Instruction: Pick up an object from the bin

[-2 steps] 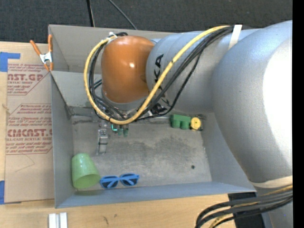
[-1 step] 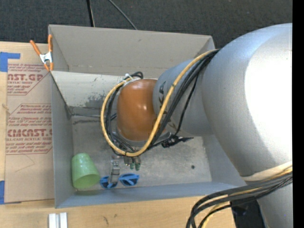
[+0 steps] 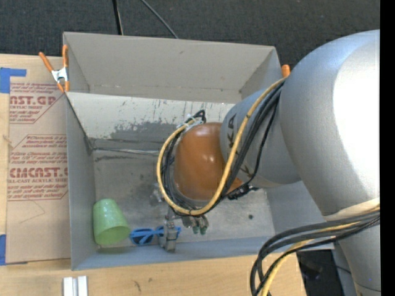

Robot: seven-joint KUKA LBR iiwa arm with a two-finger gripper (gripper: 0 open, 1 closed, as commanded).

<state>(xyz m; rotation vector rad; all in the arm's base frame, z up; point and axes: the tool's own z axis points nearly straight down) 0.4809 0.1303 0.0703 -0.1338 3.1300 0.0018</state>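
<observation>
Blue plastic piece (image 3: 148,235), thin and looped like a small frame, lies flat on the bin floor at about 6 o'clock, close to the near wall. The gripper (image 3: 179,233) is low over its right end. Whether the claw stands wide or narrow I cannot tell, because the wrist's orange cover (image 3: 197,159) and cables (image 3: 163,159) crowd the view of it.

The likely trouble is that so flat and slim a thing may slip out or skate along the smooth metal rather than lift. The near wall also leaves little room, so the claw may scrape it.

Just beside the blue piece, at its 9 o'clock, a pale green plastic cup (image 3: 109,222) lies on its side. Round and light, it would probably roll if nudged.

Farther in, the floor of the grey bin (image 3: 123,165) is scuffed and dull. At 12 o'clock its far wall slopes up, streaked with dark scratches.
</observation>
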